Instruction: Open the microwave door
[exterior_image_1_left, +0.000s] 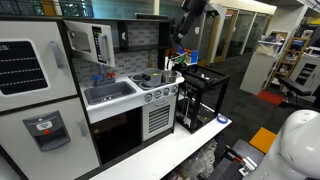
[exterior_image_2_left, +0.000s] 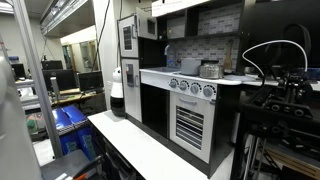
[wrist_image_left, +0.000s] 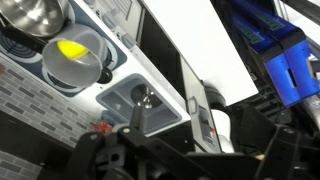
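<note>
Overhead, one gripper (exterior_image_1_left: 182, 48), fully open, one microwave door (exterior_image_1_left: 104, 45), one sink (exterior_image_1_left: 108, 93)

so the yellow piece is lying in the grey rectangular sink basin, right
Not quite. The yellow piece lies in the round grey pot, not in the grey rectangular sink basin beside it. The wrist view shows this.

No legible text, label, brand, number or sign anywhere
</note>
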